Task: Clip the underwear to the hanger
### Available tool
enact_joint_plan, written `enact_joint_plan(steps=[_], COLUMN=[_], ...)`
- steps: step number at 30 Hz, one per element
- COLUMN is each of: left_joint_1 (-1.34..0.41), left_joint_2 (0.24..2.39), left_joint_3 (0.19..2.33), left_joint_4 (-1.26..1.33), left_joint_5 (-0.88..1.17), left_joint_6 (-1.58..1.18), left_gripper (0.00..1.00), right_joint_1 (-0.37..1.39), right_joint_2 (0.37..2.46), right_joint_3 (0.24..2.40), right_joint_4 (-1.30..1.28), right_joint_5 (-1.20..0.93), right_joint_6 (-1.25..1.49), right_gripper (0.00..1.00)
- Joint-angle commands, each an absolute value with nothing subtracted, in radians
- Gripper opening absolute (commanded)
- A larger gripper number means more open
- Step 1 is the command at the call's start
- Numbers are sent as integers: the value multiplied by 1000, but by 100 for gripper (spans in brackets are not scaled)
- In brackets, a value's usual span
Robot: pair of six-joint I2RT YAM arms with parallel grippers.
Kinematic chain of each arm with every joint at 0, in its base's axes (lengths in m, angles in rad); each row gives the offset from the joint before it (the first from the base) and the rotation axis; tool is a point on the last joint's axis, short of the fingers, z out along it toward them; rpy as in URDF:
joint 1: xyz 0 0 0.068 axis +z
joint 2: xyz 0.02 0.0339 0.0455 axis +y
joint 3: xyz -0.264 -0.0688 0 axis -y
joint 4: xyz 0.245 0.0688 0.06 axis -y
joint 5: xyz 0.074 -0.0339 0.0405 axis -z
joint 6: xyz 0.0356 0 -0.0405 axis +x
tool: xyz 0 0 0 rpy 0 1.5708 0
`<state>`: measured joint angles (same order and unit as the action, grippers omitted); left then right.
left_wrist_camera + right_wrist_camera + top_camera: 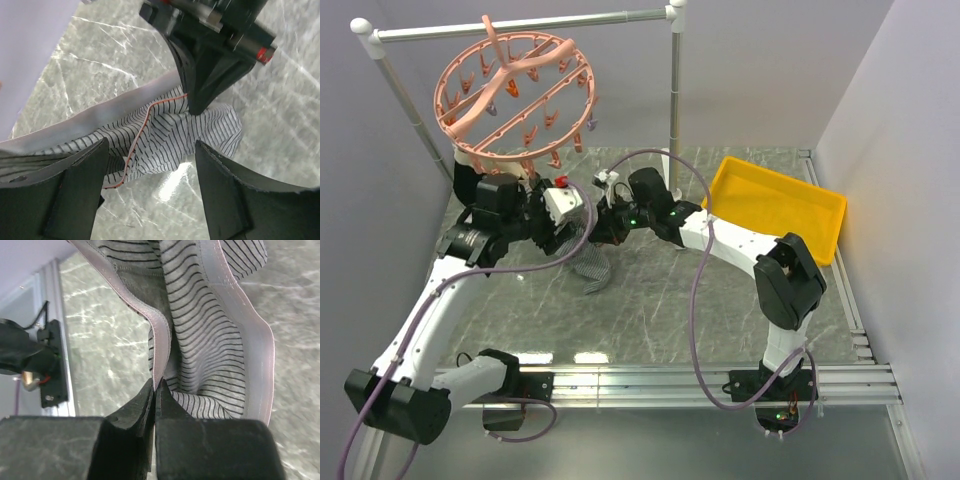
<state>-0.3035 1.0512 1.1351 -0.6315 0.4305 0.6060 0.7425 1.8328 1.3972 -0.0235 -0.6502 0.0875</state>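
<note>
A grey-green marbled table point(650, 310), boxed in by pale walls, carries two black-and-white robot arms whose bases sit at the bottom of the overhead view. In the upper left of that frame the hanger point(515, 95), a salmon-pink ring with crossbars, hangs by its hook from a grey metal rail point(520, 25), its pink and orange clips point(535, 130) dangling beneath. A yellow tray point(770, 200) lies at the right of the table.

Near the centre of the overhead frame the underwear point(592, 265) hangs as a crumpled striped bundle between the two wrists, lower in the picture than the ring and apart from its clips. Whether its bottom edge touches the marble cannot be told. The right gripper point(605, 228) is clenched on it: its own camera shows the two dark fingers pressed together at the lower centre of the frame, with the pale waistband point(156, 330) pinched between them and the striped cloth spreading toward the top. The left gripper point(150, 150) stands released, its fingers point(75, 190) spread wide at the bottom corners of its view. Beyond them, mid-frame, the cloth shows an orange-red seam point(145, 125), and the right gripper's closed tip bites the fabric from the top of the frame.
</note>
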Motion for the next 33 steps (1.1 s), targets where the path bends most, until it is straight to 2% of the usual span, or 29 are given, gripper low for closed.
enact_joint_plan(steps=[1, 16, 20, 25, 27, 30, 33], left_joint_1=[-284, -281, -281, -284, -285, -288, -291], left_joint_2=[1072, 1109, 1134, 1154, 1163, 1169, 1172], left_joint_3=[1172, 1058, 1060, 1054, 1052, 1051, 1051], left_joint_4=[-650, -574, -578, -598, -600, -604, -620], left_joint_5=[557, 650, 650, 638, 624, 608, 591], left_joint_6=[734, 977, 994, 1029, 1031, 1037, 1046], left_gripper=[75, 74, 69, 52, 48, 36, 20], right_joint_1=[756, 787, 788, 788, 788, 788, 788], right_joint_2=[1778, 1746, 1744, 1743, 1744, 1743, 1738], right_joint_3=[1417, 1437, 1445, 1459, 1463, 1468, 1468], right_joint_4=[-72, -118, -115, -115, -120, -121, -121], right_joint_5=[-594, -577, -598, -618, -623, -633, -647], right_joint_6=[11, -15, -5, -2, -2, -3, -2], right_gripper=[0, 0, 0, 0, 0, 0, 0])
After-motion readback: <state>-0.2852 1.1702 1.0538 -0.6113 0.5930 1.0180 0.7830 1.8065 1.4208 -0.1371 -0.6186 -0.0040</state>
